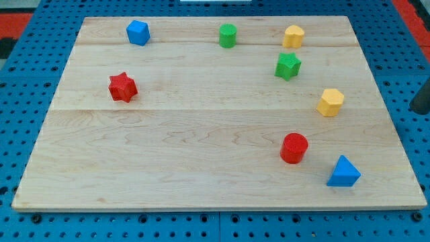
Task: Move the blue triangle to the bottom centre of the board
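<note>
One blue triangle [344, 172], beside red cylinder [293, 148]

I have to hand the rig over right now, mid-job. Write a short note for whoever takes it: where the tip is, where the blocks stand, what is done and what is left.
Tip: the rod's lower end does not show; only a dark shape at the view's right edge, off the board, maybe the rod.
Blue triangle: near the board's bottom right corner, upright, just right of and below the red cylinder, not touching it.
Done: nothing visible; the triangle is not at bottom centre.
Left: push it toward the view's left along the bottom edge of the board. The red cylinder sits close to that path, so keeping below it looks wise.
</note>
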Tool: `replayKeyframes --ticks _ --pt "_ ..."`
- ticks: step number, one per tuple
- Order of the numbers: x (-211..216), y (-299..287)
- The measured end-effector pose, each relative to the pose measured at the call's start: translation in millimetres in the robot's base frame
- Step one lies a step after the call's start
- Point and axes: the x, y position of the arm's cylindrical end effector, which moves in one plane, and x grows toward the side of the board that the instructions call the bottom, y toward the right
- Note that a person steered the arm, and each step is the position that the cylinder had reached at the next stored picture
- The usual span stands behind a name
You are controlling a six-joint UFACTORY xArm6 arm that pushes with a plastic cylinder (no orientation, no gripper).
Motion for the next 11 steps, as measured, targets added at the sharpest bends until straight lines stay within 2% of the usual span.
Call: replayKeyframes --ticks 1,2,4,5,7,8,9,10,11 --pt "3 0" --pt "47 -3" --pt "87 -84" --pt "103 -106" --pt "145 -200" --pt "116 -267" --pt "112 -314" --pt "123 -290" --pt "126 -312"
